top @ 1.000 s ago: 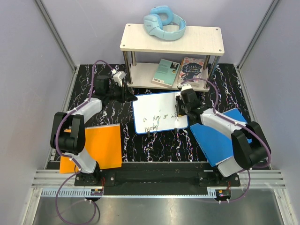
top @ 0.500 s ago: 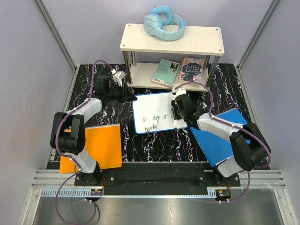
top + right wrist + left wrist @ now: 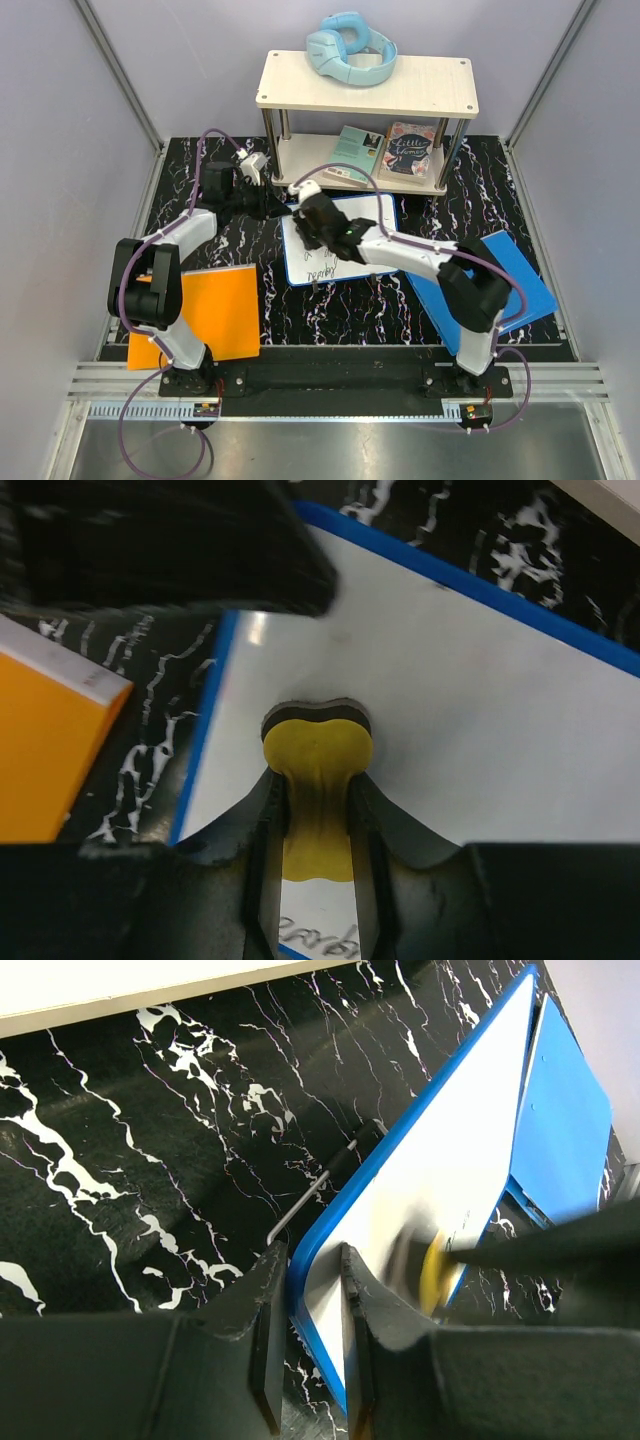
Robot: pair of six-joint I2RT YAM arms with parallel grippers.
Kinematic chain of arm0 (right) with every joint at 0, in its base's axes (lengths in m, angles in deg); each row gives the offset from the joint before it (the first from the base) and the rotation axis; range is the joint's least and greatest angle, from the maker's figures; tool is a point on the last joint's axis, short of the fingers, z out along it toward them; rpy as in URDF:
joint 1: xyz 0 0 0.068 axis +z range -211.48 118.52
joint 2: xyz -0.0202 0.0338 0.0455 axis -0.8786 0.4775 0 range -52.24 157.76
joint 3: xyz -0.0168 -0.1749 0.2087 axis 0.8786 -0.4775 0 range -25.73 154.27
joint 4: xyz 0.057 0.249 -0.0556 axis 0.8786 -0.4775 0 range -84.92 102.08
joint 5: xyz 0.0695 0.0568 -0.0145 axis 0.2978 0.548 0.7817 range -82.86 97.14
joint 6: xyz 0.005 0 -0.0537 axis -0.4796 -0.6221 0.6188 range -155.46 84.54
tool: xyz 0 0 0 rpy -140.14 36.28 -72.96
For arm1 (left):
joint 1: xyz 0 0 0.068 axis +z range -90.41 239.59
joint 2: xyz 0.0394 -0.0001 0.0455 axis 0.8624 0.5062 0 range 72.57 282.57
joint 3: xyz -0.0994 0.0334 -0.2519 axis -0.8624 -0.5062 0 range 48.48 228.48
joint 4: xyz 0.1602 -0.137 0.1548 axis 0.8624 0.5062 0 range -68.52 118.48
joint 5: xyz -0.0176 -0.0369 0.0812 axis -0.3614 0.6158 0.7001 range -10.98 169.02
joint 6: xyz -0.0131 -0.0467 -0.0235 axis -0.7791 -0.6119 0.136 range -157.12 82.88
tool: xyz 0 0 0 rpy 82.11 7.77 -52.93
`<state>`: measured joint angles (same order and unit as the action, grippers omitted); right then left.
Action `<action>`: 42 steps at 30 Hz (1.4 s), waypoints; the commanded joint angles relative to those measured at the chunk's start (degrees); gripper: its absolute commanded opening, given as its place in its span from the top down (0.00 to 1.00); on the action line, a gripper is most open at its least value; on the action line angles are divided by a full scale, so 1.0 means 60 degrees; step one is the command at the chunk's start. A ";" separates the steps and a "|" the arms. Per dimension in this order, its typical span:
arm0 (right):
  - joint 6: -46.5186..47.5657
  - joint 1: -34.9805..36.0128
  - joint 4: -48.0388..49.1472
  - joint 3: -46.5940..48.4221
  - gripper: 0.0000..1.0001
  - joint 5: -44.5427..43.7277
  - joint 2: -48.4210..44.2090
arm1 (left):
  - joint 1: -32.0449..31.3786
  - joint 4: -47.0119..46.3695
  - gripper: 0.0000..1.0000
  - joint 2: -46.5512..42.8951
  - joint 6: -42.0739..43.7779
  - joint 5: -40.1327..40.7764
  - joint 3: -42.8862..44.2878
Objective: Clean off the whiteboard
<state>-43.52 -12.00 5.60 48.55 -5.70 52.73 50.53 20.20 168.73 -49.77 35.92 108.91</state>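
Two arms meet at one whiteboard (image 3: 350,250). It stands at a slant on the black marbled table (image 3: 330,310) directly in front of the shelf unit (image 3: 365,85), between the orange panel (image 3: 205,310) on the left and the blue panel (image 3: 495,290) on the right.

Left fingers (image 3: 268,1340): narrow. They clamp the blue rim at the board's far left corner, one finger on each side of the edge.

Right fingers (image 3: 362,815): narrow. They grip a yellow eraser (image 3: 318,745) by its waist. The right arm reaches across the board from the right side. The eraser's dark pad sits against the white surface near the left edge, just beside the left fingers. The left wrist view shows the eraser only as a blur.

Dark handwriting (image 3: 322,270) is visible along the board's near edge. The far right part of the board is plain white.

Light blue headphones (image 3: 350,48) rest on the top of the shelf unit, and two books (image 3: 358,152) lie on its lower level.
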 commanded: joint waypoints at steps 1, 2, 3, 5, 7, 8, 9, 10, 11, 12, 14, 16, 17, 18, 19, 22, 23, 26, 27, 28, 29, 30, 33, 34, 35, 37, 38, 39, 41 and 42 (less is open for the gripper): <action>0.0126 0.0527 -0.1656 0.1036 1.00 -0.0012 0.1854 | -0.0321 0.0169 1.00 0.0160 0.0584 0.0297 0.0212; 0.0083 0.0601 -0.1775 0.1284 1.00 -0.0129 0.1972 | -0.0307 0.0184 1.00 0.0174 0.0584 0.0326 0.0213; 0.0083 0.0704 -0.1849 0.1345 1.00 -0.0116 0.2104 | -0.0321 0.0169 1.00 0.0175 0.0584 0.0326 0.0198; 0.0054 0.0807 -0.1922 0.1302 1.00 -0.0231 0.2134 | -0.0321 0.0169 1.00 0.0160 0.0584 0.0312 0.0198; 0.0082 0.0982 -0.2083 0.1229 1.00 -0.0320 0.2120 | -0.0307 0.0198 1.00 0.0160 0.0584 0.0326 0.0213; 0.0097 0.1041 -0.2127 0.1127 1.00 -0.0509 0.2076 | -0.0306 0.0184 1.00 0.0145 0.0569 0.0341 0.0213; 0.0126 0.1114 -0.2157 0.1053 1.00 -0.0598 0.2032 | -0.0306 0.0169 1.00 0.0145 0.0569 0.0312 0.0213; 0.0156 0.1187 -0.2215 0.0980 1.00 -0.0715 0.2003 | -0.0306 0.0169 1.00 0.0145 0.0584 0.0297 0.0213; 0.0069 0.1246 -0.2230 0.0805 1.00 -0.1006 0.1973 | -0.0321 0.0184 1.00 0.0145 0.0569 0.0312 0.0213; -0.0019 0.1261 -0.2230 0.0702 1.00 -0.1111 0.1872 | -0.0307 0.0184 1.00 0.0131 0.0584 0.0326 0.0198; -0.0457 0.1261 -0.2245 0.0352 1.00 -0.1767 0.1740 | -0.0306 0.0184 1.00 0.0131 0.0584 0.0312 0.0198; -0.0766 0.1232 -0.2245 0.0029 1.00 -0.2223 0.1520 | -0.0306 0.0184 1.00 0.0131 0.0584 0.0312 0.0183; -0.1043 0.1247 -0.2274 -0.0074 1.00 -0.2646 0.1447 | -0.0321 0.0198 1.00 0.0131 0.0584 0.0312 0.0183; -0.1219 0.1247 -0.2289 -0.0162 1.00 -0.2896 0.1301 | -0.0321 0.0184 1.00 0.0131 0.0584 0.0326 0.0183; -0.1381 0.1232 -0.2304 -0.0395 1.00 -0.3102 0.1198 | -0.0307 0.0184 1.00 0.0131 0.0584 0.0341 0.0169; -0.1908 0.1057 -0.2347 -0.0791 1.00 -0.3674 0.0802 | -0.0321 0.0184 1.00 0.0145 0.0584 0.0326 0.0154; -0.2142 0.0984 -0.2333 -0.0880 1.00 -0.3777 0.0569 | -0.0321 0.0169 1.00 0.0145 0.0584 0.0312 0.0154; -0.2523 0.0516 -0.2333 -0.1188 1.00 -0.3632 0.0144 | -0.0306 0.0169 1.00 0.0116 0.0584 0.0326 0.0140; -0.2568 0.0413 -0.2318 -0.1247 1.00 -0.3588 0.0041 | -0.0306 0.0184 1.00 0.0116 0.0584 0.0326 0.0139; -0.2641 0.0209 -0.2333 -0.1363 1.00 -0.3602 -0.0047 | -0.0306 0.0155 1.00 0.0101 0.0598 0.0341 0.0125; -0.2685 0.0105 -0.2333 -0.1423 1.00 -0.3602 -0.0179 | -0.0321 0.0169 1.00 0.0087 0.0599 0.0341 0.0110; -0.2773 -0.0012 -0.2333 -0.1496 1.00 -0.3559 -0.0238 | -0.0321 0.0169 1.00 0.0087 0.0613 0.0327 0.0110; -0.3052 -0.0539 -0.2362 -0.1832 1.00 -0.3441 -0.0546 | -0.0321 0.0184 1.00 0.0087 0.0628 0.0326 0.0110; -0.3139 -0.0787 -0.2362 -0.2022 1.00 -0.3426 -0.0619 | -0.0321 0.0169 1.00 0.0072 0.0628 0.0355 0.0081; -0.3198 -0.0905 -0.2377 -0.2111 1.00 -0.3470 -0.0779 | -0.0307 0.0169 1.00 0.0087 0.0628 0.0341 0.0081; -0.3300 -0.1125 -0.2391 -0.2344 1.00 -0.3630 -0.0927 | -0.0321 0.0169 1.00 0.0087 0.0628 0.0341 0.0081; -0.3359 -0.1344 -0.2435 -0.2404 1.00 -0.3675 -0.1029 | -0.0321 0.0169 1.00 0.0087 0.0628 0.0341 0.0095; -0.3418 -0.1448 -0.2465 -0.2463 1.00 -0.3719 -0.1088 | -0.0307 0.0169 1.00 0.0101 0.0628 0.0341 0.0095; -0.3462 -0.1609 -0.2494 -0.2638 1.00 -0.3719 -0.1278 | -0.0307 0.0184 1.00 0.0087 0.0642 0.0341 0.0095; -0.3462 -0.1682 -0.2480 -0.2682 1.00 -0.3748 -0.1322 | -0.0306 0.0184 1.00 0.0087 0.0643 0.0341 0.0095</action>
<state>-63.38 -17.27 -3.17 36.16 -19.38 43.42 48.46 19.54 169.06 -49.05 36.23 109.21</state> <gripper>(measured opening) 0.327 0.241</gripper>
